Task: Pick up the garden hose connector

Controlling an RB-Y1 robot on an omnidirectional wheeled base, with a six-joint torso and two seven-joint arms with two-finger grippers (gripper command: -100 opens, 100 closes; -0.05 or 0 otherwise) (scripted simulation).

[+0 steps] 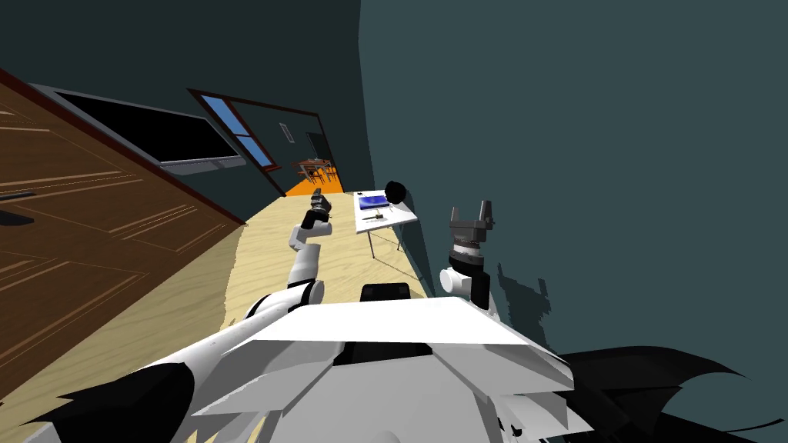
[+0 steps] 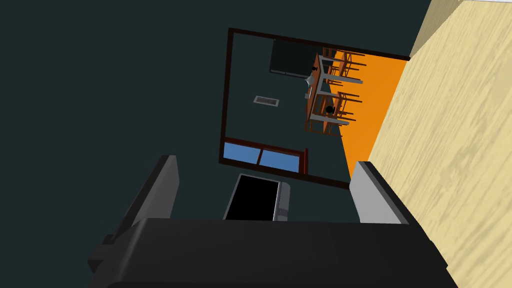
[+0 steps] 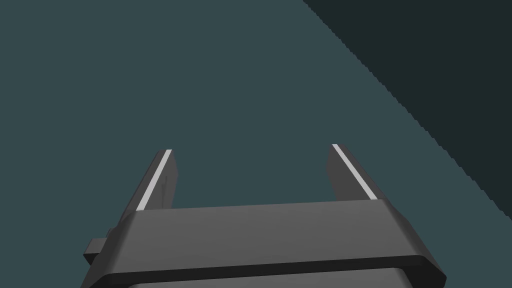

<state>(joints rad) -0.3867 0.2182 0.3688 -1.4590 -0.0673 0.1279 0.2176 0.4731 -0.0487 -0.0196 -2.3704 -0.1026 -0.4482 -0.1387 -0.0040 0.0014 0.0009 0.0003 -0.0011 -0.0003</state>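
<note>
Down the hallway at about 12 o'clock from me, a small white table (image 1: 394, 218) stands against the dark teal wall (image 1: 585, 138). On it there's a flat blue thing (image 1: 373, 201), and a round black object (image 1: 395, 189) sits at the table's far corner, roughly 1 o'clock of the blue thing. The garden hose connector (image 1: 375, 218) looks to be the small dark piece lying on the tabletop just at 6 o'clock of the blue thing. It's honestly too tiny to make out its shape.

The left gripper (image 1: 320, 201) is up at about 11 o'clock, over the light wood floor (image 1: 277, 254), near the table's edge but apart from it. Through its wrist cam, the left gripper (image 2: 262, 185) has both fingers (image 2: 162, 187) spread wide, with nothing between them. Past them is a doorway (image 2: 227, 95) into a room with an orange floor (image 2: 372, 115), a dining table with chairs (image 2: 327, 90), a blue window (image 2: 262, 156) and a black screen (image 2: 252, 197).

The right gripper (image 1: 472, 214) is raised at about 1 o'clock, close to the wall and well apart from the table. Its wrist view shows the right gripper (image 3: 252, 172) just as wide open and holding nothing.

A brown panelled door (image 1: 85, 223) fills my 9 o'clock side.
</note>
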